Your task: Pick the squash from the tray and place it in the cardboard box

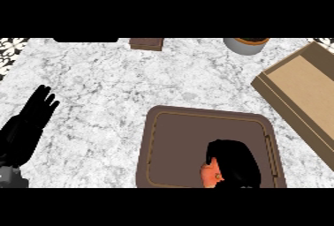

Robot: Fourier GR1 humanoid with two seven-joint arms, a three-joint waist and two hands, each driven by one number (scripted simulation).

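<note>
Left hand [32, 115] rests open at the counter's [117, 84] left edge, fingers straight, touching nothing. On the one tray [171, 132], right hand [233, 162] curls over the one squash [210, 175], mostly hiding it. One box [297, 86] lies far right, apart.

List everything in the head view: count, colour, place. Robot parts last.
tray: 1, dark brown, lower centre of the counter
squash: 1, orange, on the tray near its front edge, mostly hidden by the right hand
cardboard box: 1, tan, open, right side, runs past the right edge
pot: 1, grey with a brown inside, top right, cut by the top edge
small block: 1, brown, top centre
dark object: 1, black, top left, too cut off to identify
counter: 1, white-grey marble
left hand: 1, black, far left, open, resting
right hand: 1, black, over the tray, curled on the squash
</note>
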